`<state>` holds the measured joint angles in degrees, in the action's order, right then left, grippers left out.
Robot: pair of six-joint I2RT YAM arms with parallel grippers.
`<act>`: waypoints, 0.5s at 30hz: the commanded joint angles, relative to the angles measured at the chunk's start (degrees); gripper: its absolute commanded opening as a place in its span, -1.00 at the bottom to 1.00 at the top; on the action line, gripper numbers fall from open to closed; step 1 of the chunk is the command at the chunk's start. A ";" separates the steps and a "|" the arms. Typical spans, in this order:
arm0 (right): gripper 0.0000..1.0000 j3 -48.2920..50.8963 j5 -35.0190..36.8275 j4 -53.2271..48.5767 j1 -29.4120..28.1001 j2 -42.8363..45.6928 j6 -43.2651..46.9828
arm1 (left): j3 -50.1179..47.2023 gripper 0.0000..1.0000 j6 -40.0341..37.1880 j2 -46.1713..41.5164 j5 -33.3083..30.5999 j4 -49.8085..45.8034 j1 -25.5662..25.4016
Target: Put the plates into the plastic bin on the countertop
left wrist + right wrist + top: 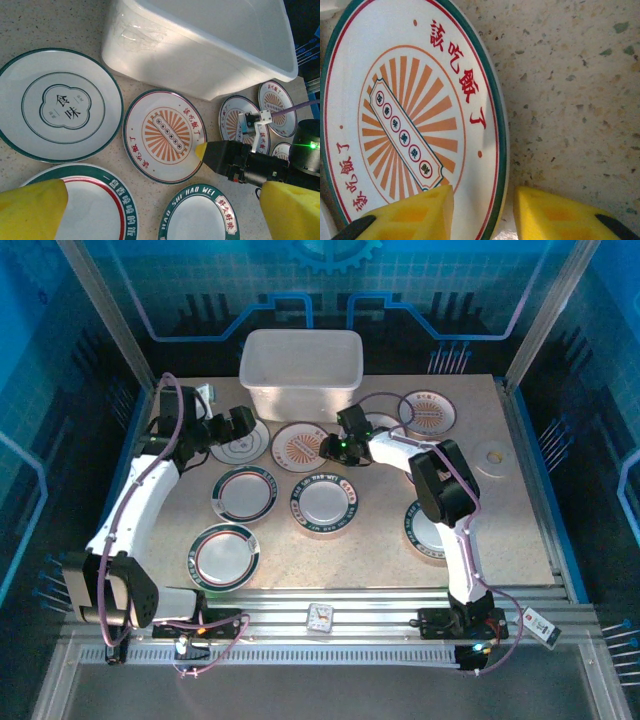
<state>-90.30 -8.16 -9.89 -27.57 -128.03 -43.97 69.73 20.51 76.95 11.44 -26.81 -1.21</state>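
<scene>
Your right gripper (482, 212) straddles the rim of the sunburst plate (410, 120). One yellow pad (415, 215) is over the plate's face and the other is over the countertop (570, 100) just outside the rim. Its jaws are partly apart and not clamped on the plate. The plastic bin (300, 398) stands just beyond this gripper. Your left gripper (160, 210) is spread wide and holds nothing. It hangs above a green-rimmed plate (100, 200), with the bin ahead of it.
</scene>
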 commanded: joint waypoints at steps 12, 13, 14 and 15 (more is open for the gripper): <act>-0.72 6.41 -2.78 13.97 0.40 -1.42 -3.05 | 2.64 0.99 -0.20 1.19 -1.51 -2.84 0.69; -0.75 7.14 -2.92 15.09 0.48 -0.96 -3.42 | 2.81 0.99 -0.15 1.34 -1.58 -3.11 0.69; -0.80 7.75 -3.00 15.96 0.48 -0.52 -3.70 | 3.07 0.99 -0.17 1.40 -1.71 -3.48 0.69; -0.86 8.80 -2.93 17.14 0.54 0.38 -4.32 | 3.48 0.99 -0.09 1.58 -1.93 -4.15 0.69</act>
<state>-84.42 -11.09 4.49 -26.87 -128.27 -47.75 70.13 20.67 77.93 10.72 -28.34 -1.21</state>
